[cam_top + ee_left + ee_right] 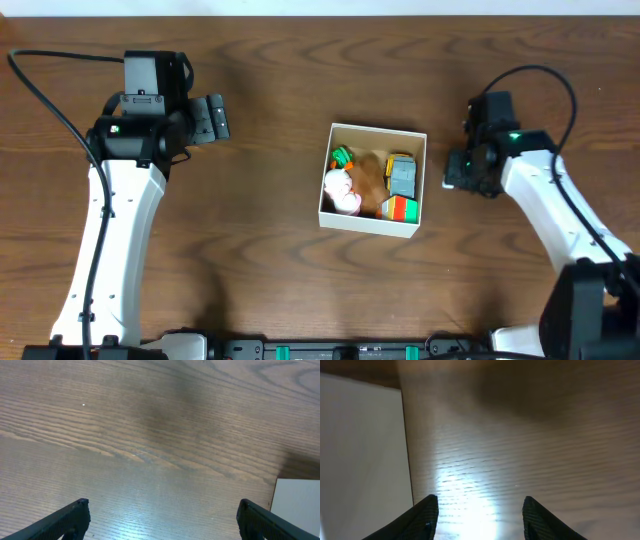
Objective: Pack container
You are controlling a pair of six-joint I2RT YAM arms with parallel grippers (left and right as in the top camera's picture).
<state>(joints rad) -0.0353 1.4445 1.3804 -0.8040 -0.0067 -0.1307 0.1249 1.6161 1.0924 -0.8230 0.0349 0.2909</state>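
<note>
The container (pixel 373 131), a small square box with white walls and a tan inside, sits at the table's middle. It holds several small toys: a green and orange one (pixel 342 157), a white and pink one (pixel 341 190), a grey and yellow one (pixel 402 175) and an orange and green one (pixel 400 209). My left gripper (pixel 212 119) is open and empty, well left of the box; a box corner (pixel 297 505) shows in its view. My right gripper (pixel 457 168) is open and empty just right of the box, whose white wall (pixel 362 455) fills the left of its view.
Only the brown wooden table (pixel 270 260) lies around the box. Black cables run from both arms at the far left (pixel 40 85) and far right (pixel 560 85).
</note>
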